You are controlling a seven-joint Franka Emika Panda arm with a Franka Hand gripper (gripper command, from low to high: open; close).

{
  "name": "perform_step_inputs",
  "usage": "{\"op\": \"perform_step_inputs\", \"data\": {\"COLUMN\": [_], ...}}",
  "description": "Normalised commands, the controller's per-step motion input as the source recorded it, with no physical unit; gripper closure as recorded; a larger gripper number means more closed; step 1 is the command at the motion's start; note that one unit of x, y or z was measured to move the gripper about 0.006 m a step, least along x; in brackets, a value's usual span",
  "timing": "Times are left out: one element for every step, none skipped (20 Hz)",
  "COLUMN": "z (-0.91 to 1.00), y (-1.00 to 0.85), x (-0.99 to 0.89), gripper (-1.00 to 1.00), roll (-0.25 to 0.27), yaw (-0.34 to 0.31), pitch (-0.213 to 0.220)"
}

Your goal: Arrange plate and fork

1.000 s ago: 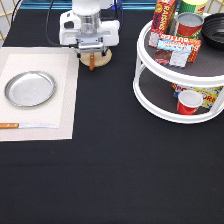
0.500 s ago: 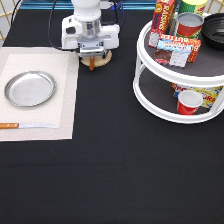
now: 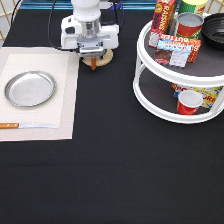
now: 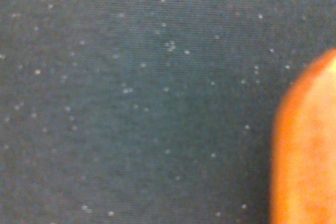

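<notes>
The silver plate [image 3: 30, 89] lies on the beige placemat [image 3: 60, 110] at the exterior view's left. My gripper [image 3: 94, 56] hangs low at the top centre, right over a round wooden disc [image 3: 103, 61]. A short brown-orange handle [image 3: 93, 65] pokes out just below the hand; it looks like the fork's handle, and its tines are hidden. The wrist view shows the orange handle [image 4: 307, 150] very close against the black cloth. The hand does not hold the handle yet.
A knife [image 3: 27, 125] with an orange handle lies on the placemat below the plate. A white two-tier turntable [image 3: 150, 100] with boxes, cans and a red cup [image 3: 189, 102] stands at the right. Black cloth covers the table.
The hand has shifted only slightly over the wooden disc. The plate and the knife have not moved.
</notes>
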Motion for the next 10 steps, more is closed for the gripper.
{"op": "perform_step_inputs", "data": {"z": [0.02,0.01,0.00,0.00,0.00,0.05,0.13,0.27,0.53,0.75], "y": [0.00,0.00,-0.06,-0.07,-0.07,-0.09,-0.12,-0.11,-0.11,-0.11], "x": [0.00,0.00,0.00,0.00,-0.04,-0.05,-0.05,-0.04,0.00,0.00], "gripper": [1.00,1.00,1.00,1.00,1.00,1.00,1.00,1.00,1.00,1.00], "roll": [-0.032,-0.039,-0.033,-0.036,-0.039,-0.036,-0.029,-0.024,0.000,0.000], "yaw": [-0.064,-0.068,-0.062,-0.060,-0.057,-0.050,-0.046,-0.043,-0.027,-0.020], "pitch": [0.003,0.000,0.000,0.000,0.000,0.000,0.000,0.000,0.000,0.001]}}
